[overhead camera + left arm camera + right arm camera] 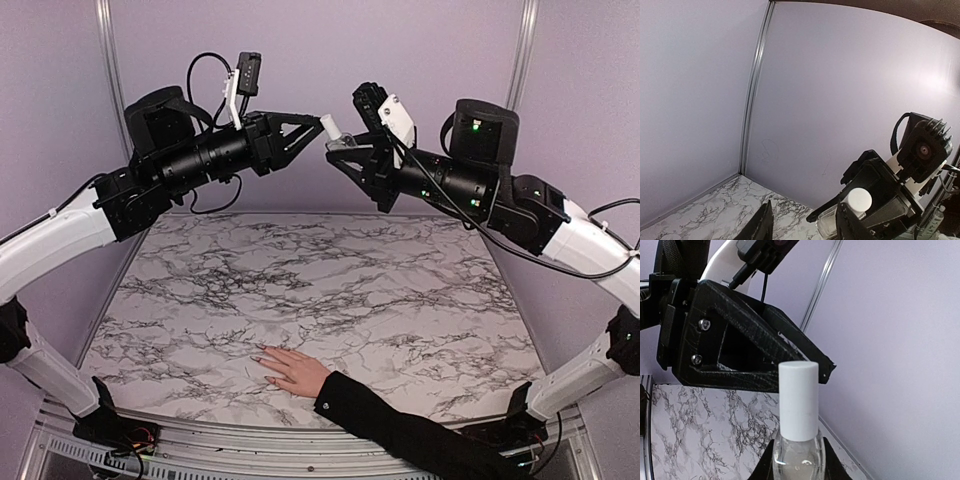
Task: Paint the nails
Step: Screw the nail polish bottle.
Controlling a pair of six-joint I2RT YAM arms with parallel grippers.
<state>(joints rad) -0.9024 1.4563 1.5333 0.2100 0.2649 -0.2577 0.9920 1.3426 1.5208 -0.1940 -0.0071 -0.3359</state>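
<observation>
A pale hand (292,370) with a black sleeve (400,430) lies flat near the table's front edge, fingers pointing left. Its nails (258,357) are tiny specks at the fingertips. High above the table's far side, my right gripper (342,152) is shut on a clear nail polish bottle (797,457) with a white cap (798,400), held tilted between its fingers. My left gripper (318,128) is open. Its fingers (850,222) reach up to the cap (859,199) without closing on it.
The marble table top (330,290) lies under both arms. Lilac walls with metal corner posts (112,90) enclose the back and sides. Cables loop off both wrists.
</observation>
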